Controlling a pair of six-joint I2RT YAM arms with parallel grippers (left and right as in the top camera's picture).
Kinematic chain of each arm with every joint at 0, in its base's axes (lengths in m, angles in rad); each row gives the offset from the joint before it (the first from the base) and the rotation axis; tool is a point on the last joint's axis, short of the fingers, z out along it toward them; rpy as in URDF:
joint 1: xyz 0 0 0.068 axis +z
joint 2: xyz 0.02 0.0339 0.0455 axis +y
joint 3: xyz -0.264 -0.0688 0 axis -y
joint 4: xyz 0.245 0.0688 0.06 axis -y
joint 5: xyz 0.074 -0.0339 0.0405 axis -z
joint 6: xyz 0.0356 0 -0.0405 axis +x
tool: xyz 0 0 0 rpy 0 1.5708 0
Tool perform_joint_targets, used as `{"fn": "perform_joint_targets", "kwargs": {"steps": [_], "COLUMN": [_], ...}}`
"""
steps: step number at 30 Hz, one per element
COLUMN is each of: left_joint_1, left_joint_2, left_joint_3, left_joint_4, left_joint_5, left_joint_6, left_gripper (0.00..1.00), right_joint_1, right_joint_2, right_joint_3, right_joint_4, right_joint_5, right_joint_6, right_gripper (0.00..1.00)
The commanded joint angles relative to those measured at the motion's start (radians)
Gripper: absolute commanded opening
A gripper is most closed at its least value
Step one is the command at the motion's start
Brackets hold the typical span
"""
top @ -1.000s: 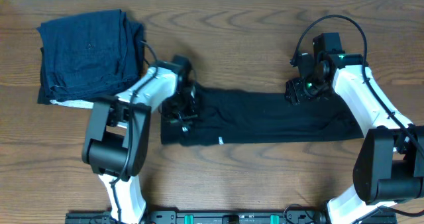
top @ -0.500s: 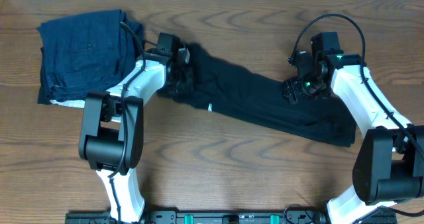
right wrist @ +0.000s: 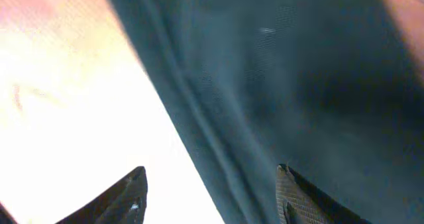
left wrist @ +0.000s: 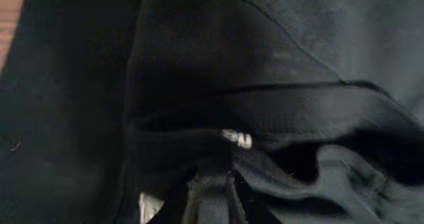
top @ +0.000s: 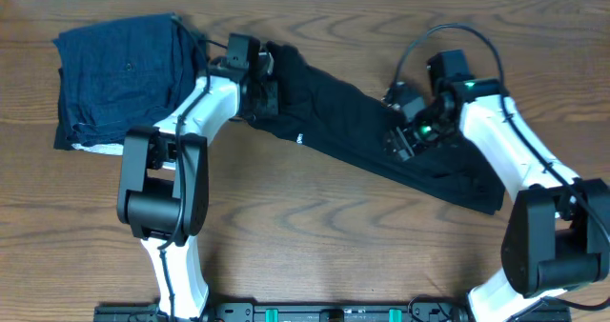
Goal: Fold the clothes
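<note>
The clothes [top: 381, 136], a black T-shirt folded into a long strip, lie slanting across the table from back left to front right. A small white tag [top: 301, 138] shows on the near edge. My left gripper [top: 264, 89] is at the strip's back-left end. In the left wrist view it [left wrist: 213, 184] is shut on a fold of the black fabric [left wrist: 278, 65]. My right gripper [top: 401, 141] hovers over the strip right of its middle. In the right wrist view it [right wrist: 212, 187] is open, and the shirt's edge [right wrist: 218, 131] runs between its fingers.
A pile of folded navy-blue garments [top: 129, 74] with a white layer [top: 100, 149] beneath lies at the back left, close to my left arm. Bare wooden table [top: 334, 246] stretches in front of the shirt.
My left gripper has carried the shirt's left end toward the back, turning the strip from level to slanting. My right gripper has moved left and nearer, over the fabric, its jaws a little narrower.
</note>
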Motion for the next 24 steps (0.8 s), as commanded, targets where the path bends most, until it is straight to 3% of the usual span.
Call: {"fn": "perform_joint_targets", "kwargs": {"steps": [1, 5, 8, 14, 20, 24], "left_joint_1": [0.005, 0.000, -0.017, -0.076, -0.136, -0.188], "left_joint_2": [-0.030, -0.069, -0.076, -0.067, -0.067, -0.048], "left_joint_3": [0.106, 0.142, 0.142, 0.137, 0.127, 0.107], "left_joint_4": [-0.079, -0.162, -0.191, -0.192, -0.190, -0.171], "left_joint_5": [-0.022, -0.021, -0.021, -0.022, -0.021, -0.021], "left_joint_6": [0.021, 0.017, 0.017, 0.017, 0.016, 0.003], "left_gripper": [0.17, 0.22, 0.23, 0.27, 0.28, 0.19], "right_joint_1": [0.060, 0.105, 0.113, 0.097, 0.081, 0.064], "right_joint_2": [-0.014, -0.014, -0.014, -0.014, -0.014, -0.016], "right_joint_3": [-0.041, -0.096, -0.128, -0.135, -0.124, -0.078], "right_joint_4": [-0.001, 0.006, 0.018, 0.033, 0.065, 0.048], "right_joint_5": [0.085, 0.108, 0.251, 0.308, 0.271, 0.166], "right_joint_6": [-0.043, -0.017, 0.101, 0.140, 0.140, 0.140], "right_gripper": [0.50, 0.35, 0.27, 0.32, 0.29, 0.30]}}
